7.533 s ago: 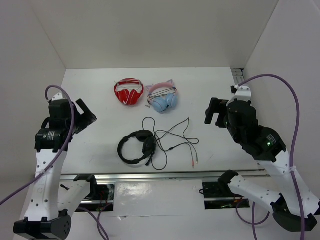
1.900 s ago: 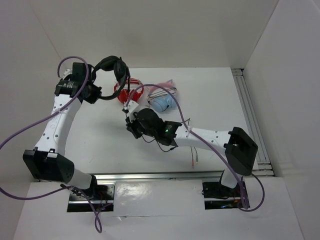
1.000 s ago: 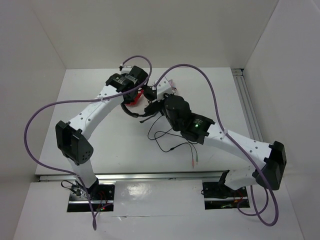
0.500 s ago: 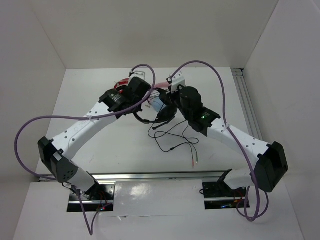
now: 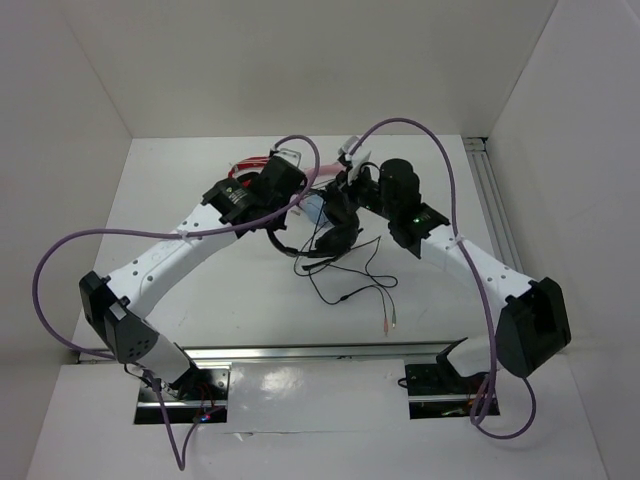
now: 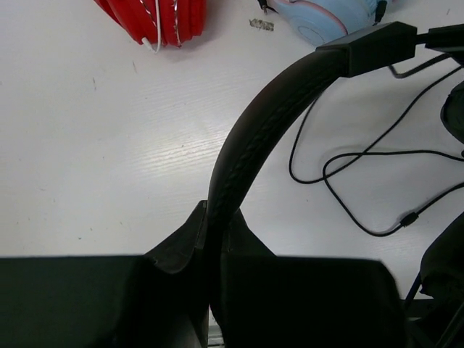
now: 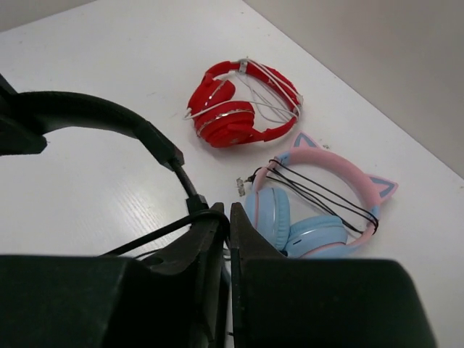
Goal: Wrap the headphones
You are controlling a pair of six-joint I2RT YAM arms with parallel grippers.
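The thin black cable (image 5: 345,285) loops loosely over the white table (image 5: 170,170), its coloured plugs (image 5: 388,320) nearest. Above it hang the headphones (image 6: 254,123), their padded, stitched headband clamped in the left gripper (image 6: 214,217). The right gripper (image 7: 226,217) is almost closed at the band's end; whether it grips is unclear. Behind lie a glossy red headset (image 7: 239,109) and a cat-eared headset (image 7: 319,210).

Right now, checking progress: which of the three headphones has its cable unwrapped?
The black headphones: their cable trails loose on the table; the red pair and cat-ear pair have wound cords.
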